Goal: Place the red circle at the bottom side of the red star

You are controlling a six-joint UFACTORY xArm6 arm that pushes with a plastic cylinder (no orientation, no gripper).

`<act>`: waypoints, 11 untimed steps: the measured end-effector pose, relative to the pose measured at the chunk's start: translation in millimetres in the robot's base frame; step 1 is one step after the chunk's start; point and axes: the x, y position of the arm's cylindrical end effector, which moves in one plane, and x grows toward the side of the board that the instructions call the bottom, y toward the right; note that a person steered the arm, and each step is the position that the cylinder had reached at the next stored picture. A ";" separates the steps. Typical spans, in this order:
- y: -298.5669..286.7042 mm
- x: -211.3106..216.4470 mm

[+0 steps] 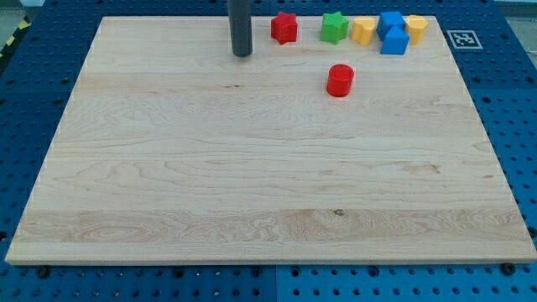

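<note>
The red circle (340,80) is a short red cylinder in the upper middle of the wooden board (252,184). The red star (284,28) sits near the board's top edge, up and to the left of the circle. My tip (242,53) is the lower end of the dark rod, to the left of the red star and well to the left of the red circle. It touches no block.
Along the top edge, right of the red star, sit a green star (334,28), a yellow block (362,31), two blue blocks (393,33) and another yellow block (416,28). A fiducial tag (462,38) lies off the board's top right corner.
</note>
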 end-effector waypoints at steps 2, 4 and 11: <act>88.6 81.8; 183.0 105.4; 89.7 44.2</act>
